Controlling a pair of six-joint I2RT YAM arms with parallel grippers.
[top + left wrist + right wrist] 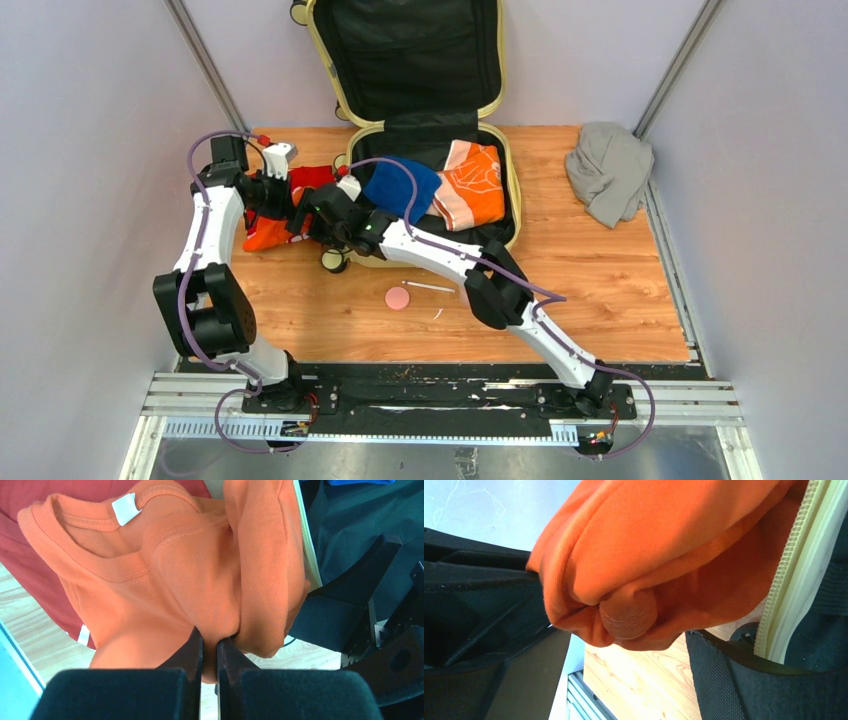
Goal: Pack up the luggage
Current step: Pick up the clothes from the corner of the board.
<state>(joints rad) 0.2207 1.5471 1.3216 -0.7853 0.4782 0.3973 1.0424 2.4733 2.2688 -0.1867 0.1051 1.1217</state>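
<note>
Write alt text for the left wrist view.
The left gripper is shut on a bunched fold of an orange T-shirt, its white neck label showing at top. A red garment shows behind it at left; the luggage shows its cream zipper rim at right.

Shirt (265, 237) left of luggage (420, 50) — cloth (607, 170) far right

Left fingers (190, 655) pinched together; right fingers (734, 680) spread wide beside them.
</note>
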